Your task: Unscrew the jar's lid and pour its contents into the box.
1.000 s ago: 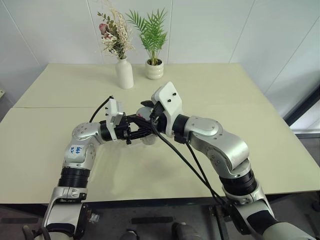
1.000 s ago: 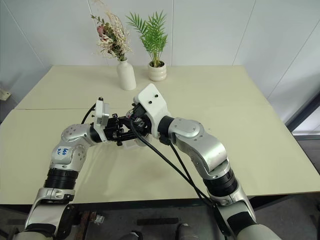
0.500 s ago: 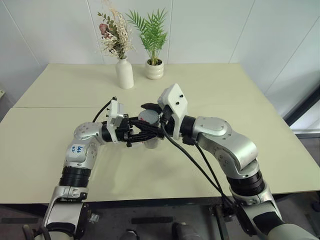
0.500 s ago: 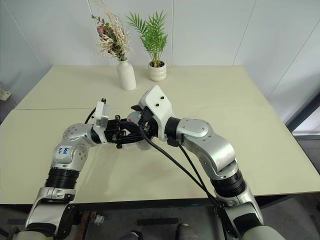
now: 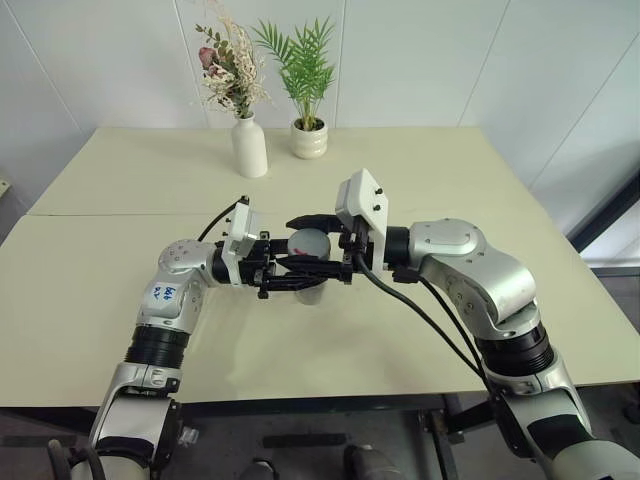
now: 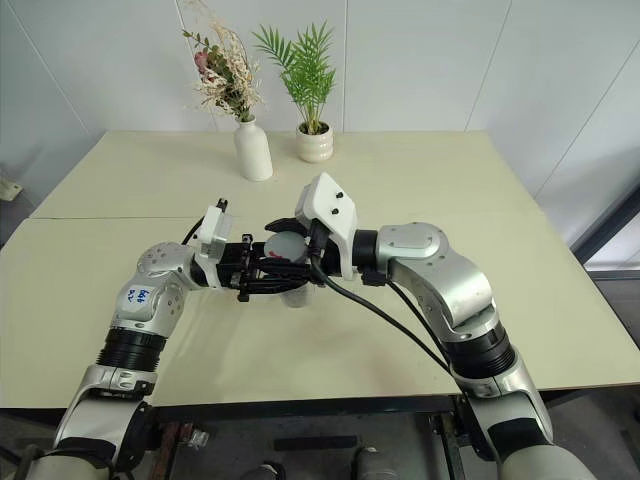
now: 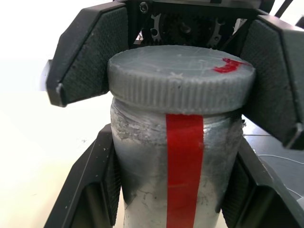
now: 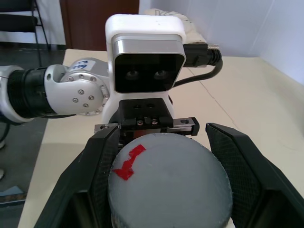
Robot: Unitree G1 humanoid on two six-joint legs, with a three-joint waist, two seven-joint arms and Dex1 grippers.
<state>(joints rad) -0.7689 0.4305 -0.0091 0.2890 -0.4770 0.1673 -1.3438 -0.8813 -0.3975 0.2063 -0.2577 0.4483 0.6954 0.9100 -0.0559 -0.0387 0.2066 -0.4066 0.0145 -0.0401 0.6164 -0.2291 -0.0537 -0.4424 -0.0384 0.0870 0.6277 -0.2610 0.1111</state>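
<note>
While both arms meet above the middle of the counter (image 5: 120, 260), the items stand as follows

Jar (image 7: 175, 175): silver-grey cylinder with a red stripe down its side, held upright in the air between the two arms, over the pale counter top. Its body sits between the padded fingers (image 7: 102, 180) of the left hand (image 5: 290, 278), which is closed on it from the robot's left, one finger on each side of the body below the lid.

Lid (image 8: 168, 183): round grey disc with a ribbed edge and a red mark on its top face, seated on the jar's mouth. The right hand (image 5: 318, 243) reaches in level from the robot's right and is closed around the lid's rim, its two black fingers (image 8: 235, 166) pressed against opposite sides.

Left arm: forearm lies level, pointing toward the robot's right, with a white camera block (image 5: 241, 233) on its wrist.

Right arm: forearm lies level, pointing toward the robot's left, with a white camera block (image 5: 362, 207) on its wrist and black cables (image 5: 420, 320) trailing from it.

Background, far edge of the counter, well apart from the jar: a tall white vase (image 5: 248, 148) with dried flowers, and just beside it a round white pot (image 5: 308, 139) with a green palm-like plant
</note>
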